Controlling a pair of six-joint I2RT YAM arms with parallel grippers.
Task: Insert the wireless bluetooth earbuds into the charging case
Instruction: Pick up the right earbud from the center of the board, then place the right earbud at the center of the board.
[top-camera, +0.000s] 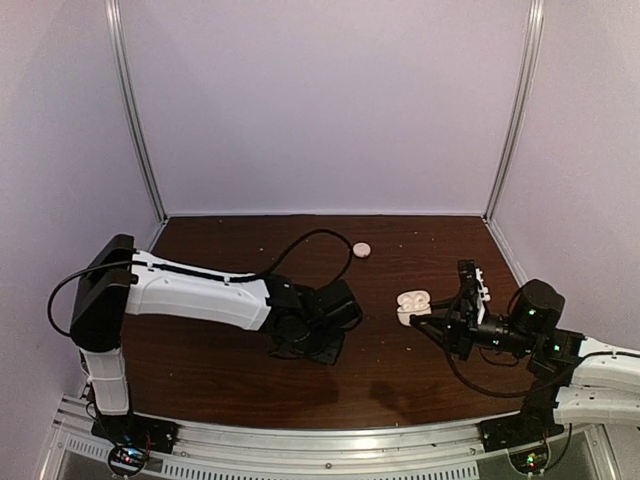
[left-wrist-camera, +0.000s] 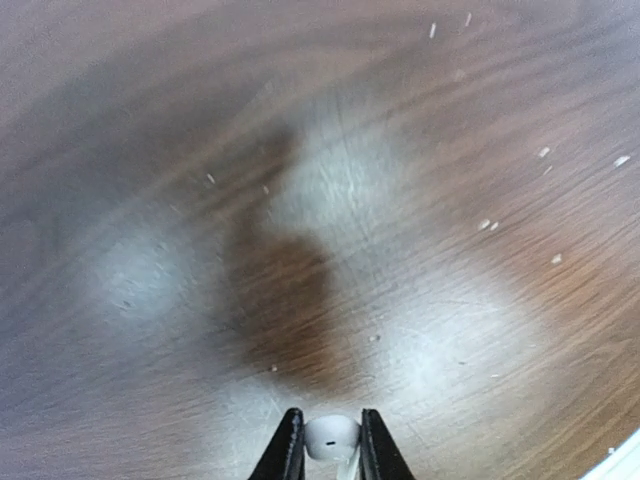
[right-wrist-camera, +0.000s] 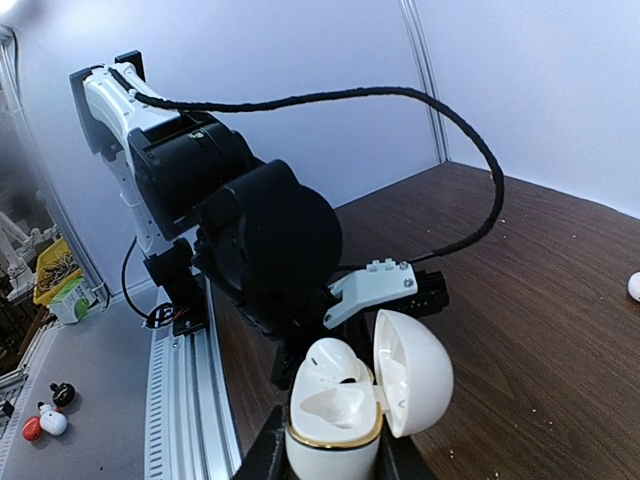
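charging case (lid open) clamped in right gripper; downturned left gripper pinches earbud.

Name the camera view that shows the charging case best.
Right wrist: the charging case fills the foreground, lid open, interior visible. Top external shows only a small white shape; left wrist misses it.

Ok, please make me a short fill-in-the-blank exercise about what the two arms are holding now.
1. The left jaws are shut on a small white ____.
2. The case in the right jaws has its lid ____.
3. The pale round disc lies on the brown ____.
Missing words: earbud; open; table.
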